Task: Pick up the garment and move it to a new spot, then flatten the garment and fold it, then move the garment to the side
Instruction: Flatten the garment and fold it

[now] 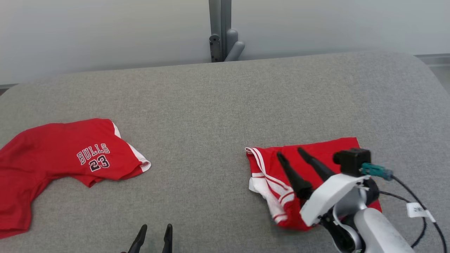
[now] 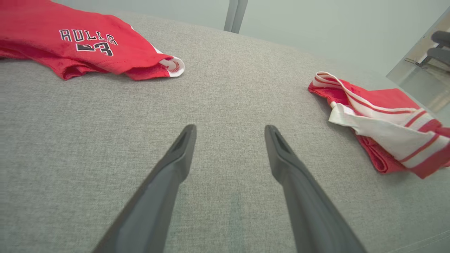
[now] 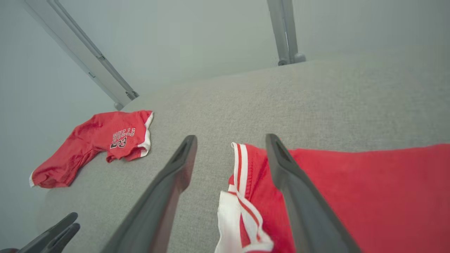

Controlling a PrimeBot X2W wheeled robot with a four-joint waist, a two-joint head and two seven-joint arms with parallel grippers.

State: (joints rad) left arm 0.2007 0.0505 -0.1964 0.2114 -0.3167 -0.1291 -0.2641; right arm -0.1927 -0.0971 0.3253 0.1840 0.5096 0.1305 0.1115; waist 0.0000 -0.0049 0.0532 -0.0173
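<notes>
A: What lies on the left of the grey tabletop [image 1: 211, 116]?
B: A red jersey [image 1: 70, 154] with "BULLS 23" on it. It is crumpled, and its white-trimmed sleeve points to the middle.
A: And the left pincer [image 1: 156, 227]?
B: It is at the near edge, right of the jersey and well apart from both garments. Its fingers stand wide apart and hold nothing.
A: Where is the garment of the task?
B: The red shorts [image 1: 270, 172] lie folded on the right part, with white stripes at their left edge. The right pincer [image 1: 289, 151] is over them, fingers spread, gripping nothing.
</notes>
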